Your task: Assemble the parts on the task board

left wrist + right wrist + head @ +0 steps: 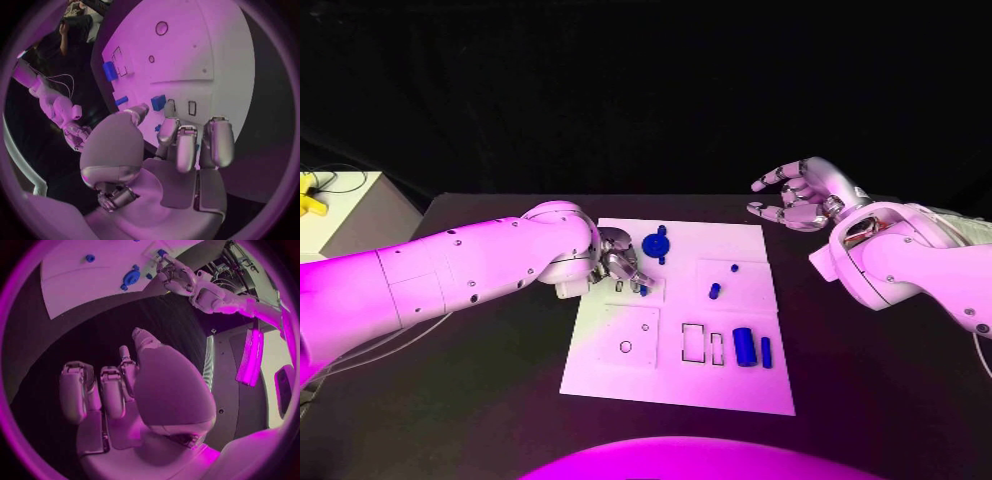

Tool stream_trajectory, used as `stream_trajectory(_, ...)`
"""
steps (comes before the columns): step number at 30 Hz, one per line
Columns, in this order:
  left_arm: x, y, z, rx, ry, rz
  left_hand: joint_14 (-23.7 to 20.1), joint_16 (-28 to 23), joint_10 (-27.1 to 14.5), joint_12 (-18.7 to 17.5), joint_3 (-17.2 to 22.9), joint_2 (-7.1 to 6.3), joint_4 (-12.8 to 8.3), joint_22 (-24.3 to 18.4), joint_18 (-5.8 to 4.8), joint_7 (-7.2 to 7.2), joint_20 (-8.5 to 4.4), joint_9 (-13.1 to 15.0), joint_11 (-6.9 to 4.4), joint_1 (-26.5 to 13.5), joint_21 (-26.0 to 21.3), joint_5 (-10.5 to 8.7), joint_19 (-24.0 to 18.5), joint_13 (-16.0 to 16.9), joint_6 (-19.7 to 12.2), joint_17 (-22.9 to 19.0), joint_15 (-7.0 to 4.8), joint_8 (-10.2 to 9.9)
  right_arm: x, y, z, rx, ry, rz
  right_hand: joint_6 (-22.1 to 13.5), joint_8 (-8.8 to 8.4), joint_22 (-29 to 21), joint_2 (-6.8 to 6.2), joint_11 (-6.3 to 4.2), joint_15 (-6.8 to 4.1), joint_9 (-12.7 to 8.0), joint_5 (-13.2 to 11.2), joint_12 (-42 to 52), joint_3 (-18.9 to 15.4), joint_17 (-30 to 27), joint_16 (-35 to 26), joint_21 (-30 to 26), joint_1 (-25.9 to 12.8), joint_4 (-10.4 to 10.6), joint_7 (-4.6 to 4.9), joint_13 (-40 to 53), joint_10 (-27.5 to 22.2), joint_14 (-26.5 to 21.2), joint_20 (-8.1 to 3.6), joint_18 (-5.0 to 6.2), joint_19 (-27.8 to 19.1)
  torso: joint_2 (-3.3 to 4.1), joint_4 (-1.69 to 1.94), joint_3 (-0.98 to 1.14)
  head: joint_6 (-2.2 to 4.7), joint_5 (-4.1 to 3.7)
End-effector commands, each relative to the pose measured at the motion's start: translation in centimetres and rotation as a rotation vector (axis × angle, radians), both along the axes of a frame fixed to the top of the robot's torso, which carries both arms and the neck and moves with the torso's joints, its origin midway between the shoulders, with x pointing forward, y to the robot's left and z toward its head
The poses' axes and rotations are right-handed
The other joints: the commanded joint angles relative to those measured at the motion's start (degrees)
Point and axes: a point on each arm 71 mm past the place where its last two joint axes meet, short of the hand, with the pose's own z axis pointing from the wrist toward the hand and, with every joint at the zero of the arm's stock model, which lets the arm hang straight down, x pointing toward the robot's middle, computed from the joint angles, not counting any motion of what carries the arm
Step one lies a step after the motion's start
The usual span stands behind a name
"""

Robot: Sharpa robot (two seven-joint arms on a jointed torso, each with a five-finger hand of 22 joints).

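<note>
Left hand (pixel 620 264) is beside a blue part (pixel 645 287) over the task board (pixel 678 385); right hand (pixel 798 195) hovers empty, fingers apart.

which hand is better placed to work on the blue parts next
Left. The left hand is already over the white board beside a small blue part; the right hand is raised off the board, holding nothing.

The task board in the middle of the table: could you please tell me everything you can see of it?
The task board is a flat white rectangular plate lying on the black table. Its surface carries outlined rectangular slots and small round holes. Several small blue parts lie or stand on it, among them a round one near the far edge and a block near the right side. The left robot hand reaches over its left part; the right robot hand hovers off it.
</note>
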Motion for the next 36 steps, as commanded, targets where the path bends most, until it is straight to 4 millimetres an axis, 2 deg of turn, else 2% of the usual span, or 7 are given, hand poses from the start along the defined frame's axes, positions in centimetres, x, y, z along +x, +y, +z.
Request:
stream_trajectory(1,-0.10,-0.29,-0.06,0.012,0.018,-0.025,5.06,-0.19,-0.14,-0.19,-0.24,0.32,0.06,0.00,-0.47,0.05,-0.49,0.05,-0.04,-0.22,-0.28,0.00,0.05,-0.04,-0.44,12.26,-0.40,0.24,-0.05,0.23,-0.02,-0.013,0.002,0.016,-0.47,-0.35,10.34,-0.28,-0.01,-0.08,-0.05,0.35,-0.29,0.41,13.37,-0.21,-0.29,-0.24,0.06,-0.01,4.00,-0.37,5.51,-0.06,0.72,2.46,0.01,0.03,0.01,-0.13,-0.06)
stream_trajectory(13,-0.12,-0.71,-0.23,0.008,0.030,-0.032,5.10,-0.14,-0.08,-0.13,-0.14,0.52,-0.03,0.07,-0.48,0.00,-0.50,0.31,-0.08,0.17,-0.26,0.01,0.08,0.11,-0.53,12.40,-0.43,0.43,-0.01,0.38,-0.05,-0.013,0.004,0.020,-0.47,-0.35,10.34,-0.28,-0.01,-0.08,-0.05,0.35,-0.29,0.41,13.37,-0.21,-0.29,-0.24,0.06,-0.01,4.00,-0.37,5.51,-0.06,0.72,2.46,-0.01,0.04,0.04,-0.63,0.16)
stream_trajectory(28,0.00,-0.84,-0.44,0.008,0.038,-0.029,5.34,0.11,0.40,0.07,2.70,2.85,-1.10,0.51,-0.57,-0.65,-0.79,1.84,-0.69,4.40,-0.13,-0.05,0.32,0.79,-0.35,13.13,-0.95,0.76,0.15,0.93,-0.19,-0.013,0.010,0.027,-0.35,-0.24,10.25,-0.22,0.02,-0.04,-0.11,0.01,-0.26,1.06,13.21,-0.30,-0.50,-1.16,0.15,0.01,3.95,-0.32,5.47,-0.01,0.76,2.40,0.01,0.08,0.08,-0.88,-0.02)
stream_trajectory(31,-0.07,-0.84,-0.41,0.008,0.036,-0.030,5.32,0.08,0.29,-0.18,6.63,3.75,-3.16,0.37,-0.53,-1.07,-1.04,2.89,-1.11,7.35,-0.21,-0.08,0.21,0.64,-0.45,13.08,-1.35,1.09,0.18,0.96,-0.23,-0.016,0.012,0.027,-0.38,-0.22,10.19,-0.23,0.04,-0.03,-0.17,-0.35,-0.34,1.37,13.16,-0.32,-0.63,-1.94,0.17,0.02,3.82,-0.40,5.46,0.01,0.78,2.37,0.00,0.01,0.04,-0.94,-0.10)
stream_trajectory(33,-0.14,-0.85,-0.38,0.007,0.036,-0.030,5.34,0.08,0.38,-0.34,13.41,3.16,-5.31,0.36,-0.52,-1.21,-1.28,4.99,-1.27,7.69,-0.27,-0.08,0.17,0.72,-1.12,13.14,-1.55,1.85,0.22,0.96,-0.28,-0.018,0.015,0.026,-0.39,-0.20,10.16,-0.28,0.04,-0.02,-0.20,-0.62,-0.33,1.52,13.13,-0.34,-0.72,-2.32,0.16,0.01,3.80,-0.40,5.45,0.02,0.80,2.34,0.06,0.01,0.02,-0.93,-0.20)
stream_trajectory(35,-0.16,-0.85,-0.38,0.007,0.037,-0.030,5.35,0.08,0.43,-0.35,15.30,2.99,-6.49,0.35,-0.52,-1.37,-1.32,5.51,-1.39,8.26,-0.28,-0.01,0.16,0.81,-1.28,13.17,-1.67,2.12,0.23,0.97,-0.30,-0.019,0.016,0.026,-0.39,-0.19,10.16,-0.28,0.04,-0.02,-0.20,-0.71,-0.31,1.56,13.19,-0.31,-0.71,-2.45,0.16,0.00,3.80,-0.38,5.46,0.02,0.80,2.35,0.06,-0.01,0.01,-0.93,-0.19)
stream_trajectory(36,-0.19,-0.86,-0.38,0.006,0.039,-0.030,5.35,0.08,0.54,-0.47,19.52,2.25,-8.15,0.37,-0.52,-1.24,-1.40,6.96,-1.47,7.22,-0.30,-0.06,0.16,0.79,-1.67,13.18,-1.54,2.79,0.23,0.99,-0.32,-0.020,0.017,0.026,-0.39,-0.19,10.16,-0.28,0.04,-0.02,-0.20,-0.71,-0.31,1.56,13.19,-0.31,-0.71,-2.45,0.16,0.00,3.80,-0.38,5.46,0.02,0.80,2.35,0.04,0.00,0.06,-0.94,-0.16)
